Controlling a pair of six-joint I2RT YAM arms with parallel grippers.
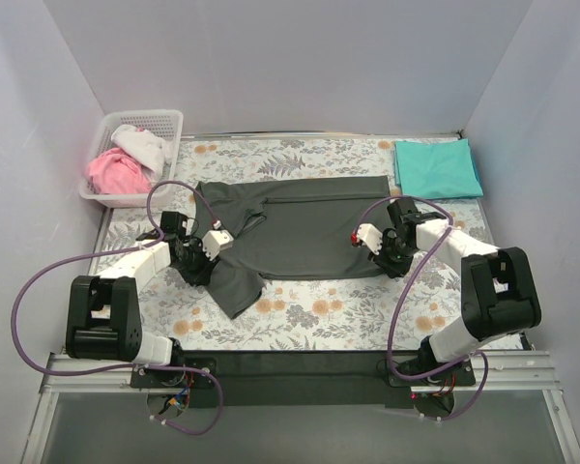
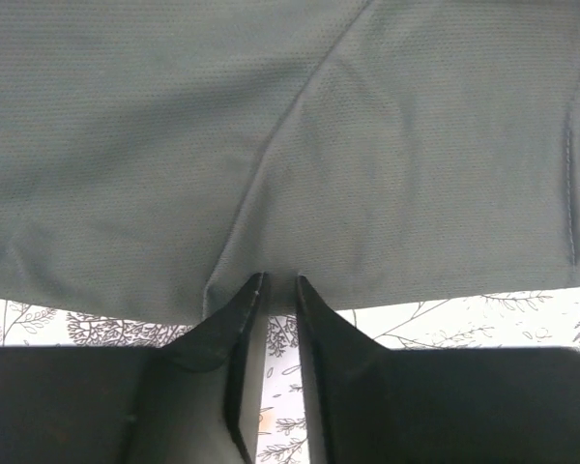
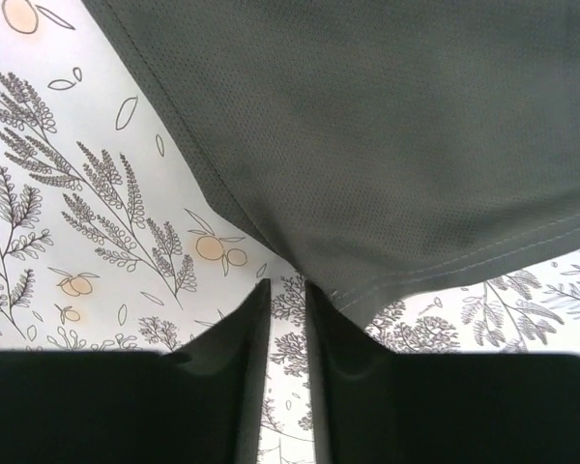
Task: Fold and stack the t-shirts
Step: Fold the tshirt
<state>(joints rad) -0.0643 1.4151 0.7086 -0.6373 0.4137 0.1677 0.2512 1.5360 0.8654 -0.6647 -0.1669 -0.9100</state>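
Basket (image 1: 170, 122) holds pink, white cloths (image 1: 116, 174); charcoal t-shirt (image 1: 309, 227) outside.

A floral sheet (image 1: 309, 319) (pale, printed with grey fronds and small orange blooms) lies spread flat between plain white walls (image 1: 300, 68); at its far left corner stands a white slotted basket (image 1: 164, 118); inside it a pink cloth (image 1: 116, 174) sits bunched toward the near side, with a white cloth (image 1: 143, 145) crumpled just behind, the two touching; along the sheet's near edge runs a black strip (image 1: 300, 365), flanked by a metal rail (image 1: 536, 372).
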